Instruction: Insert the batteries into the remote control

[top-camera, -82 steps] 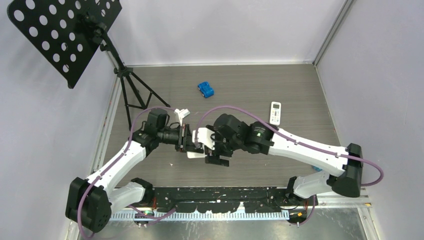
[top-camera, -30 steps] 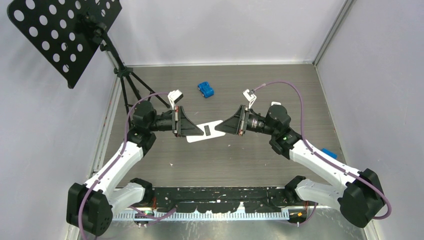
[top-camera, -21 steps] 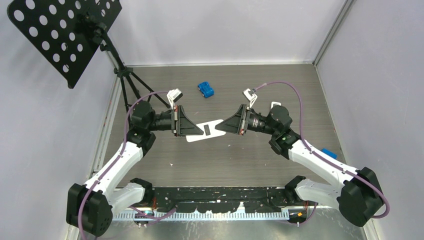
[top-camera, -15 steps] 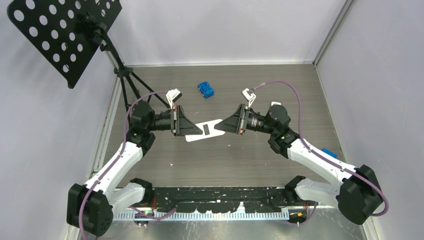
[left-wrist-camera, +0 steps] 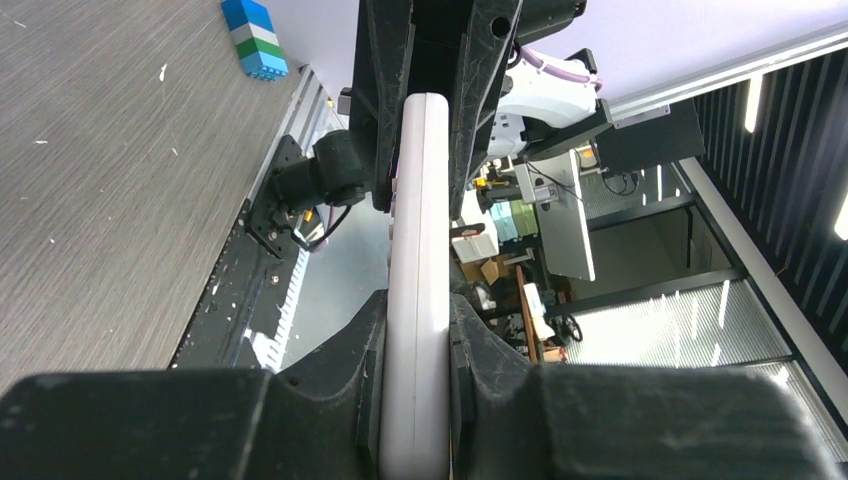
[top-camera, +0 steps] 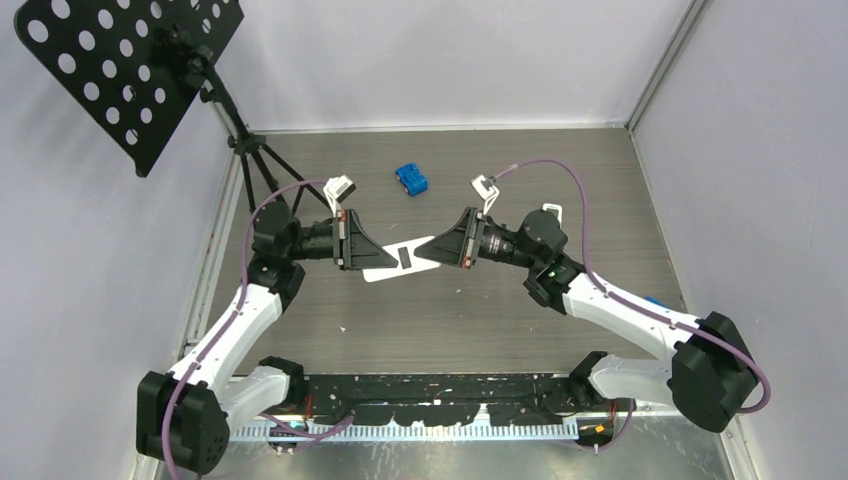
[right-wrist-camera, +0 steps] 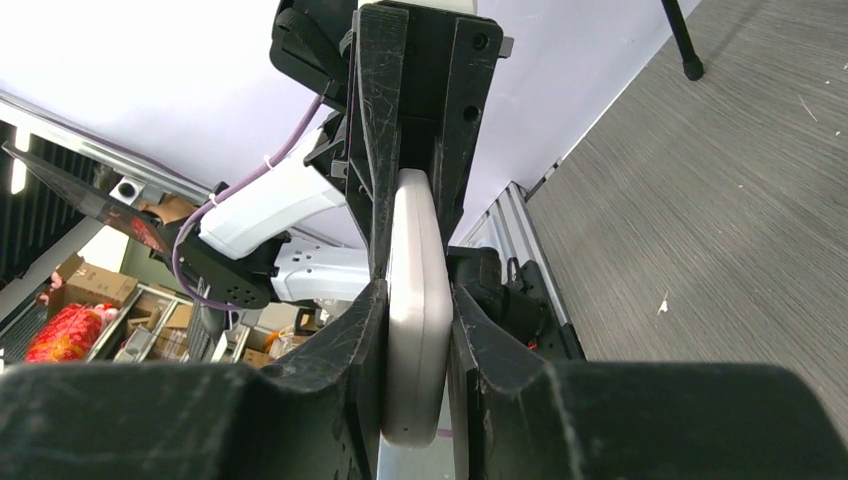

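Observation:
A white remote control [top-camera: 400, 261] hangs above the table's middle, with a dark rectangular opening on its upper face. My left gripper [top-camera: 366, 256] is shut on its left end and my right gripper [top-camera: 438, 252] is shut on its right end. In the left wrist view the remote control [left-wrist-camera: 420, 200] runs edge-on out of my left gripper [left-wrist-camera: 417, 320] to the other gripper's black fingers [left-wrist-camera: 378, 90]. The right wrist view mirrors this: the remote control [right-wrist-camera: 415, 240] sits pinched in my right gripper [right-wrist-camera: 417, 300]. The batteries are out of view.
A second white remote [top-camera: 551, 212] lies behind the right forearm. A blue toy car [top-camera: 411, 180] sits at the back of the table. A black music stand [top-camera: 135, 65] with tripod legs [top-camera: 262, 175] fills the far left. A small blue object [top-camera: 655, 300] lies by the right arm.
Earlier the right arm reached across the remote near the left gripper; it now holds the opposite end. Over the last second both grippers and the remote drifted slightly left.

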Controlling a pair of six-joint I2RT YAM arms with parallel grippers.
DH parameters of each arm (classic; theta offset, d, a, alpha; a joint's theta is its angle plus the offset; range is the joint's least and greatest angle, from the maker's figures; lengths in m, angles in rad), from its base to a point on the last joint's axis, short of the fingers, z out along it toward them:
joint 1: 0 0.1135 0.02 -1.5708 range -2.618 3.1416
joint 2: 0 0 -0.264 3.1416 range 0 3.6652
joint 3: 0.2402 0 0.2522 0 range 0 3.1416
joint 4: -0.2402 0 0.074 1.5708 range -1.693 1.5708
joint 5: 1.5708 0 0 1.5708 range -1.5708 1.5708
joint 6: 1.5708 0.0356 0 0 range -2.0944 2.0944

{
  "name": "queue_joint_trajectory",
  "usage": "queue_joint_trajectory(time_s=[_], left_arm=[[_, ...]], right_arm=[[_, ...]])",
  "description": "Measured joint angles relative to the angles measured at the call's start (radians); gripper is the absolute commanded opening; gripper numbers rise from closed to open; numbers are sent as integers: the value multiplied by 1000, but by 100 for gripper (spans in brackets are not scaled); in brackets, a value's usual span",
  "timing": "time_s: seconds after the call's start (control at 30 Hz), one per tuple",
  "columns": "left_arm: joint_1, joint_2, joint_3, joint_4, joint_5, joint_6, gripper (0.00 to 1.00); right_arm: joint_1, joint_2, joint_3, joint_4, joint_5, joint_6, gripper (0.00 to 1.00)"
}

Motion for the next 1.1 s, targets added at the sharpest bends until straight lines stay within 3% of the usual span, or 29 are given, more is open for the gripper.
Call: queue_joint_trajectory(time_s=[0.17,0.37,0.57,0.67,0.9,1.1], left_arm=[[-14,1,-2,6,-8,-3,0],[-51,5,-2,-21,-20,24,0],[-45,14,-2,-46,-24,72,0],[-41,14,-2,-55,-17,97,0],[-41,-3,-2,-60,4,126,0],[-34,-13,-2,-81,16,150,0]], right_arm=[[26,-1,12,-6,6,-32,44],[42,-3,14,-62,-45,-76,71],[0,-50,13,-87,-113,-91,76],[-29,-85,11,-90,-138,-92,67],[-72,-89,2,-112,-185,-93,30],[-74,-37,7,-81,-212,-66,24]])
